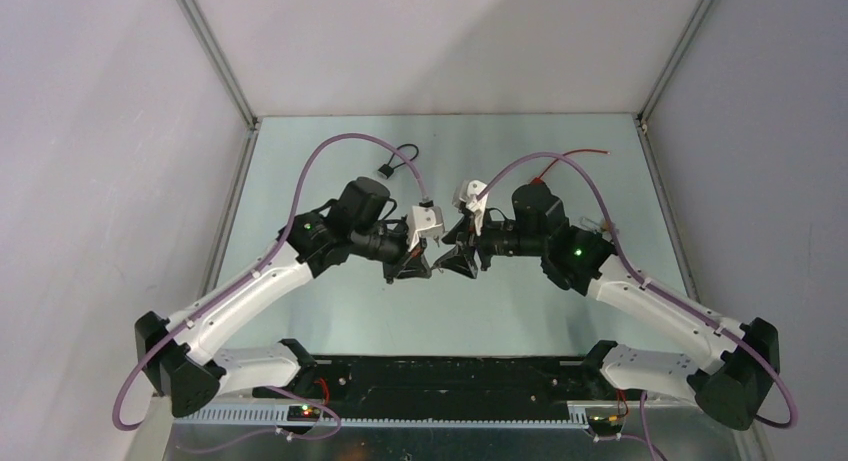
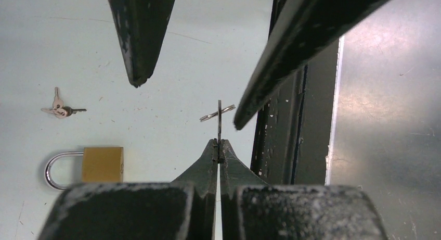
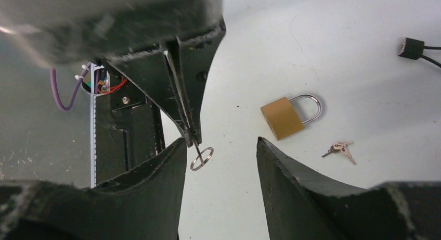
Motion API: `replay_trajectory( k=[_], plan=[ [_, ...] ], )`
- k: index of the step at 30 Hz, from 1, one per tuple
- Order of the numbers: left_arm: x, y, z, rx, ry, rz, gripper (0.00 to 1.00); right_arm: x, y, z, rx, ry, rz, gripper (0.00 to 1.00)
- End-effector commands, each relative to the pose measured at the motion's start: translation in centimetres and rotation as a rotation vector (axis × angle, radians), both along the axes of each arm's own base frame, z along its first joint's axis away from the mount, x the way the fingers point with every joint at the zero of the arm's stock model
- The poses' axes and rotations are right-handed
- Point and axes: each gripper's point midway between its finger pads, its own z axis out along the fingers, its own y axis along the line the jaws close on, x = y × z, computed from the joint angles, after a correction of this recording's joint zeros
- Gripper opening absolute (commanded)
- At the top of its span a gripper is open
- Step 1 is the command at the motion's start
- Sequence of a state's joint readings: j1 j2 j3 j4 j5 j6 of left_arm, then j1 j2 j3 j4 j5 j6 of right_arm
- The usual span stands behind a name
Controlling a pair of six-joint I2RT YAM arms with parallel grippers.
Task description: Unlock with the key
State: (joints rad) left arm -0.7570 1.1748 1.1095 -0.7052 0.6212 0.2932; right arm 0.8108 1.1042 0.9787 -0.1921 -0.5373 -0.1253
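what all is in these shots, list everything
padlock: one, brass body with silver shackle, lying flat on the table
key: one, silver with a ring, pinched in the left gripper, held above the table
spare keys: one small bunch, silver, on the table beside the padlock, not touching it
cable: one, black with a plug end, far part of the table
wire: one, red, far right of the table
table: one, pale grey-green
left gripper: one, black, shut on the key
right gripper: one, black, open, its fingers either side of the key
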Motion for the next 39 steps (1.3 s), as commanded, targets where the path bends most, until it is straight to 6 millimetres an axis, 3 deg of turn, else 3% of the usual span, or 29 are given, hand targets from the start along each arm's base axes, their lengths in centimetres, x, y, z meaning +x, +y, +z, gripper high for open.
replay_trajectory(
  k=[1,7,11,15,17,18,19,23,24,27,31,33,34,35,36,37,38,39],
  plan=[
    [-0.5,-0.2,3.2,-0.077,-0.045,-0.028,0.00,-0.3,1.1,0.4,0.050,-0.007,0.040,0.54],
    [-0.8,-0.2,3.4,-0.090,-0.050,-0.040,0.00,-0.9,1.3,-1.0,0.037,0.041,0.078,0.49],
    [-1.0,-0.2,3.6,-0.097,-0.052,-0.053,0.00,-1.0,1.3,-1.4,0.032,0.061,0.098,0.40],
    [-1.1,-0.2,3.8,-0.106,-0.055,-0.062,0.00,-1.1,1.1,-1.4,0.043,0.068,0.106,0.28],
    [-1.0,-0.2,3.9,-0.106,-0.057,-0.060,0.01,-1.1,1.0,-1.1,0.057,0.070,0.112,0.15],
    [-1.0,-0.2,3.9,-0.106,-0.058,-0.057,0.03,-1.2,0.9,-1.1,0.063,0.078,0.117,0.04],
    [-0.9,-0.1,4.0,-0.107,-0.062,-0.053,0.04,-1.2,0.8,-0.8,0.073,0.073,0.116,0.01],
    [-0.4,0.2,4.3,-0.109,-0.075,-0.031,0.16,-1.0,0.7,0.0,0.117,0.086,0.114,0.00],
    [-0.3,0.3,4.4,-0.110,-0.074,-0.022,0.27,-0.8,0.7,0.3,0.138,0.082,0.107,0.00],
    [0.5,0.8,5.4,-0.127,-0.095,0.020,0.41,-0.3,0.5,1.1,0.202,0.129,0.057,0.00],
    [3.0,2.0,7.4,-0.194,-0.135,0.175,0.46,1.2,0.3,2.9,0.325,0.165,-0.060,0.00],
    [4.8,2.9,8.6,-0.268,-0.132,0.309,0.49,2.0,0.1,4.0,0.407,0.187,-0.129,0.00],
    [5.4,3.0,10.9,-0.370,-0.131,0.374,0.50,2.7,-0.1,4.5,0.454,0.182,-0.174,0.00],
    [6.1,3.5,10.4,-0.397,-0.102,0.436,0.54,3.2,-0.3,5.0,0.501,0.220,-0.218,0.00],
    [6.7,3.7,12.5,-0.505,-0.095,0.504,0.56,3.4,-0.5,5.6,0.544,0.221,-0.234,0.00],
    [7.3,4.1,11.7,-0.531,-0.061,0.557,0.60,3.9,-0.7,6.0,0.585,0.253,-0.277,0.00],
    [7.5,4.2,14.3,-0.663,-0.054,0.595,0.62,4.0,-0.7,6.4,0.619,0.258,-0.286,0.00],
    [7.9,4.3,13.1,-0.692,-0.017,0.637,0.64,4.4,-0.9,6.6,0.652,0.290,-0.322,0.00]
  ],
)
